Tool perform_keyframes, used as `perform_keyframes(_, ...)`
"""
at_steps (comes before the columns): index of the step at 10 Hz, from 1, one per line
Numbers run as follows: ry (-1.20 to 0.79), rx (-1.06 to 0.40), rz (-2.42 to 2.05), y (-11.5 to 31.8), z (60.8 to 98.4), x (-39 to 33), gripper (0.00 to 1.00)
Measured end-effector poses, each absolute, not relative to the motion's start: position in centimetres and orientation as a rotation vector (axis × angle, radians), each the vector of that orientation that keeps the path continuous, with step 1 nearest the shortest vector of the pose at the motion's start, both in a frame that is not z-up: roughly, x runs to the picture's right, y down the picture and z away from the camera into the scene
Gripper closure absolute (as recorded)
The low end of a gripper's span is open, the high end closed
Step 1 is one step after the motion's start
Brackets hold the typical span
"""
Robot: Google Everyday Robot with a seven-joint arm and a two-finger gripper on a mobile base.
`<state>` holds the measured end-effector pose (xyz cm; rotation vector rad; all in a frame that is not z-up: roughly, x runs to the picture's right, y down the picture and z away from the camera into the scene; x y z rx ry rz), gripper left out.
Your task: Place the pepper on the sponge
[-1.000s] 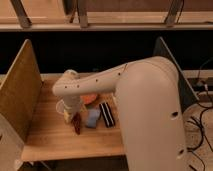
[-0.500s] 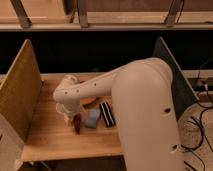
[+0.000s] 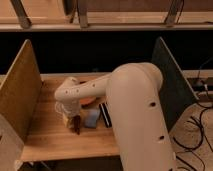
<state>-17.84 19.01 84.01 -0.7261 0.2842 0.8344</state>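
The dark red pepper (image 3: 77, 124) lies just left of the light blue sponge (image 3: 92, 118), which lies on the wooden table (image 3: 50, 135). My gripper (image 3: 75, 121) sits at the end of the white arm, directly over the pepper and close to the sponge's left edge. The pepper is not held yet, with the gripper still open. None of the sponge is hidden behind the arm.
A black block with white stripes (image 3: 105, 114) lies right of the sponge. An orange bowl (image 3: 89, 101) peeks out behind the arm. Tan panels (image 3: 20, 90) and a dark panel (image 3: 172, 85) wall the table's sides. Cables (image 3: 197, 125) lie at the right.
The arm has lowered its gripper toward the pepper.
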Motion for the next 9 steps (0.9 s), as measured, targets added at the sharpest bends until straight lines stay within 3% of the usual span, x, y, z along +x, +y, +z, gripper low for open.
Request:
perform_keyframes(4, 0.315, -0.791, 0.832, 19.8, 85.6, -18.4, 0.40)
perform_keyframes(9, 0.337, -0.781, 0.839, 18.8, 86.0, -18.0, 0.84)
